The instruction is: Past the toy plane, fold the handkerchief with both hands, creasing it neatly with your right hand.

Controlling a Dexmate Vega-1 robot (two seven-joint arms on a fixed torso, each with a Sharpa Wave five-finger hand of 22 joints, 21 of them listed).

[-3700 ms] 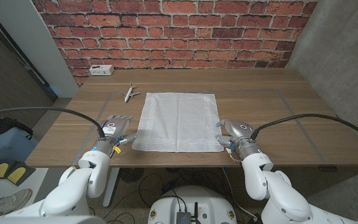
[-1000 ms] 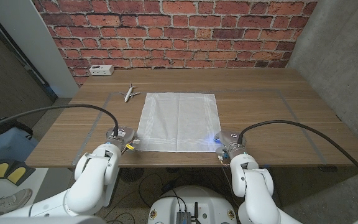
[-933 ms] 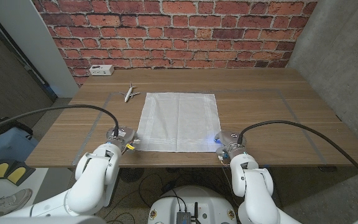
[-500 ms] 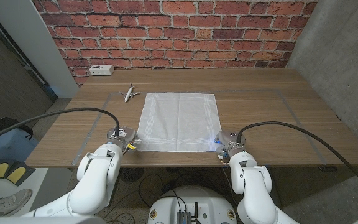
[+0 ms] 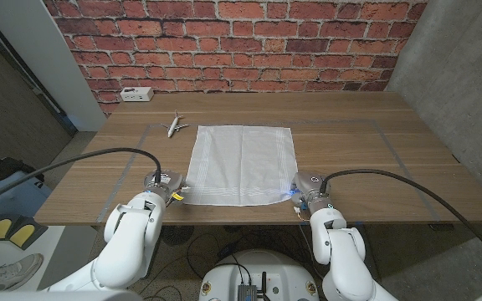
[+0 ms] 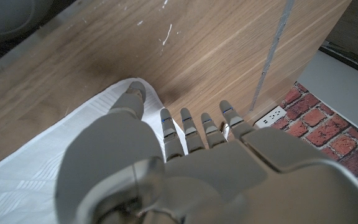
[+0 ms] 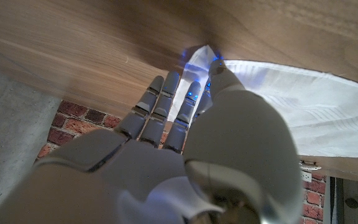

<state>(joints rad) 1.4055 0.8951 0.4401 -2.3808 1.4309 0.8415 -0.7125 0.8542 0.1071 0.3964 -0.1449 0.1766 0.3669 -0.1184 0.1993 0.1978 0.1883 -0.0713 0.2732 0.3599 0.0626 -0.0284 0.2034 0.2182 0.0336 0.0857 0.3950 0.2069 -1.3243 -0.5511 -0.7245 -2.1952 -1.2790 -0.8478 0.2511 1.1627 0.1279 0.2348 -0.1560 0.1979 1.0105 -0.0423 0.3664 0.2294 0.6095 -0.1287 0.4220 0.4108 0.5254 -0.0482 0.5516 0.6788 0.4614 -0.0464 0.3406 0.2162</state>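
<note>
Near the surface's front edge the handkerchief (image 5: 241,164) lies spread flat, toy plane (image 5: 175,125) just beyond its far left corner. Left robot hand (image 5: 162,185) and right robot hand (image 5: 305,186) are each at a near corner — likely to lift together.

No text, label, brand, number or sign is being shown clearly enough to be read in any view. Markings are being looked for on the white box (image 5: 136,94) at the far left of the table (image 5: 366,134), but its face is too small to be made out.
</note>
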